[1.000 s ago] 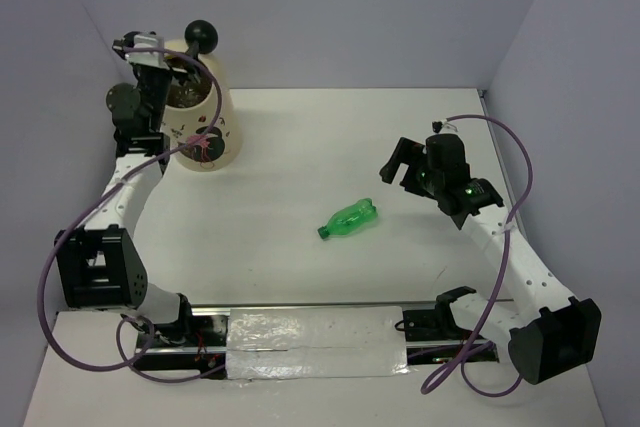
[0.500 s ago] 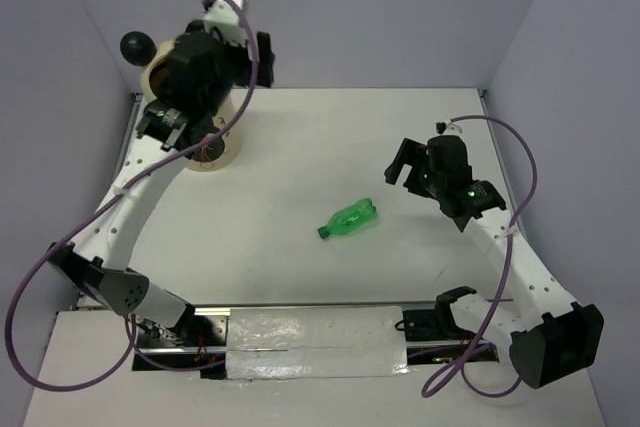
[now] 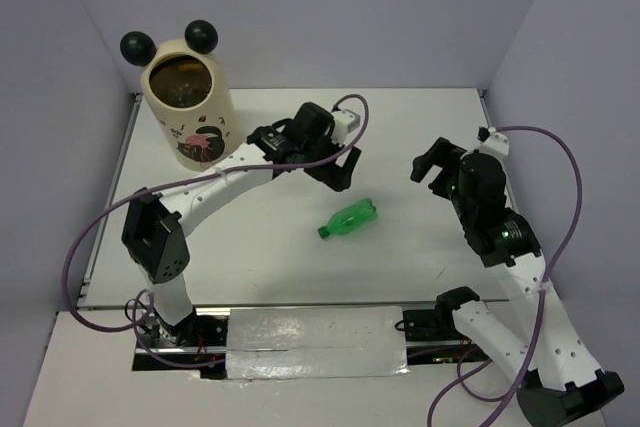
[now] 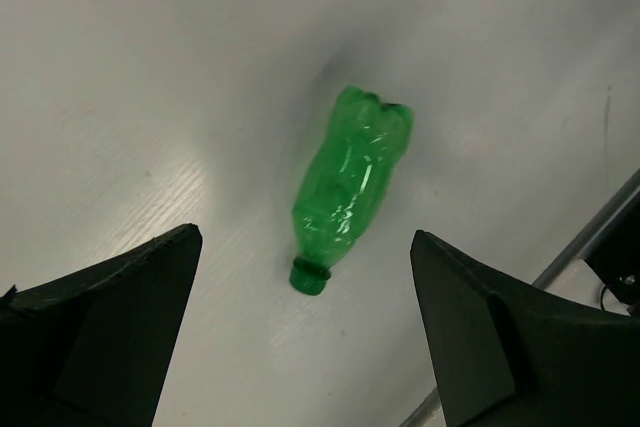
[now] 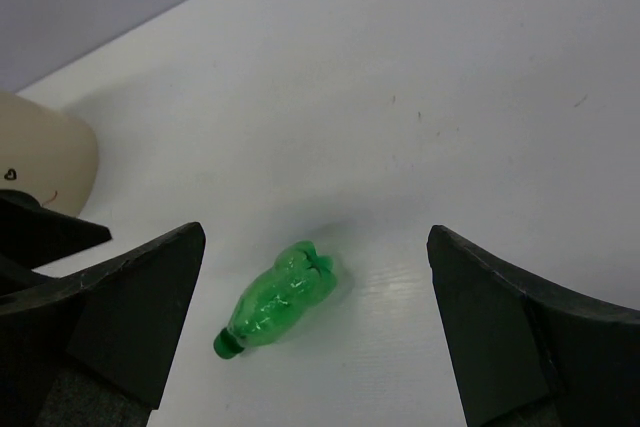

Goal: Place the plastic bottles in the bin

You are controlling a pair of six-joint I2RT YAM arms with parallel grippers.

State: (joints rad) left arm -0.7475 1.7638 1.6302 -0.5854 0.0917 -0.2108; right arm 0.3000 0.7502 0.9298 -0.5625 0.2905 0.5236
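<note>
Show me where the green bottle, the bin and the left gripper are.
green bottle (image 3: pixel 350 219), top view, middle of its body.
bin (image 3: pixel 220 117), top view, cream side wall.
left gripper (image 3: pixel 338 172), top view, midway between its fingertips.

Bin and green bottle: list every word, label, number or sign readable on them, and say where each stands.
No readable text anywhere in these views.
Bin: the dark and red marks on its side are too small to read as words.
Green bottle: no label or print shows.
</note>
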